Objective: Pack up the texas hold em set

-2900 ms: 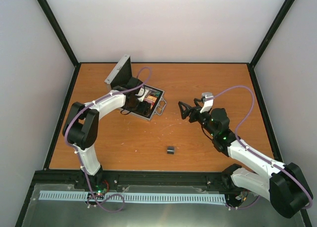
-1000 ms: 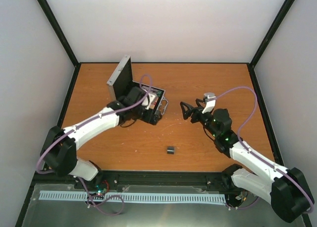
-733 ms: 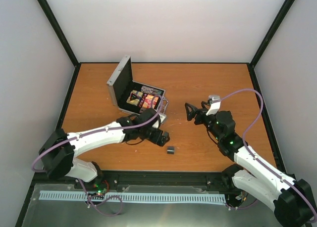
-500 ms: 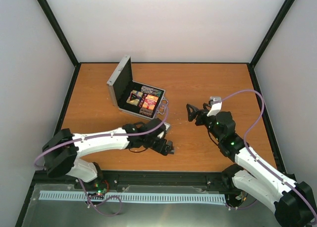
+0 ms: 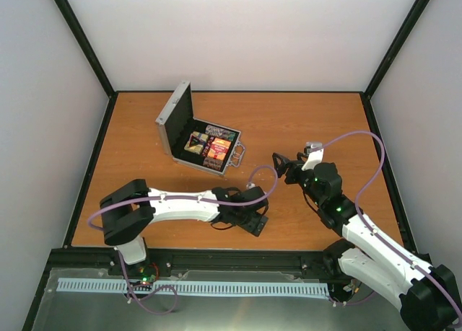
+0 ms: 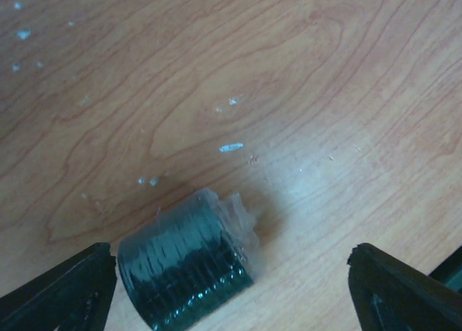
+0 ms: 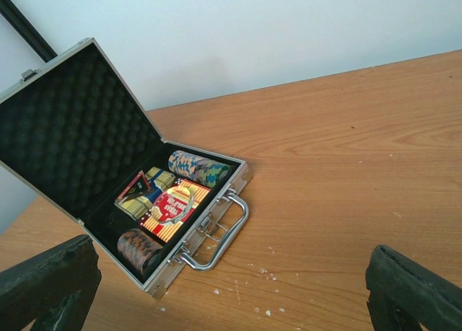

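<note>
The silver aluminium case stands open at the back left, lid raised. It also shows in the right wrist view, holding card boxes, striped chip stacks, a red-edged black triangle and a round button. A wrapped stack of dark green chips lies on its side on the table. My left gripper is open and hangs over this stack; its fingertips stand wide on either side without touching it. My right gripper is open and empty, to the right of the case.
The orange wooden table has black rails at its edges and white walls behind. White specks lie on the wood near the case handle.
My left arm has left the case and swung forward to the front middle, coming down over the dark chip stack. My right gripper drifted slightly right.
</note>
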You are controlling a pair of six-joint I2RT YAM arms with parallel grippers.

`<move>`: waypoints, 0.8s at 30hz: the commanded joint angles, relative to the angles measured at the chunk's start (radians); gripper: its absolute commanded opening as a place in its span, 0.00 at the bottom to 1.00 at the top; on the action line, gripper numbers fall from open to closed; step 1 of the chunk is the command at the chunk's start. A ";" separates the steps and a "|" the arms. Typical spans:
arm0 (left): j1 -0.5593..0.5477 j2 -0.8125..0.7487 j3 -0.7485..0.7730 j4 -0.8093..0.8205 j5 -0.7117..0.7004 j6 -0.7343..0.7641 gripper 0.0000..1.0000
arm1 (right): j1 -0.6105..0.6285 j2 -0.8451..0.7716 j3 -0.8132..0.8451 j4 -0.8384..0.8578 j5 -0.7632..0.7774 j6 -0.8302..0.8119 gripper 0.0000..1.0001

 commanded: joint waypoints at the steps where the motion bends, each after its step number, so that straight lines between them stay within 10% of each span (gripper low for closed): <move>1: -0.026 0.039 0.070 -0.051 -0.065 -0.003 0.85 | -0.007 -0.008 -0.002 0.003 0.020 0.006 1.00; 24: -0.092 0.162 0.180 -0.192 -0.194 0.044 0.46 | -0.008 0.009 0.003 0.005 0.017 0.005 1.00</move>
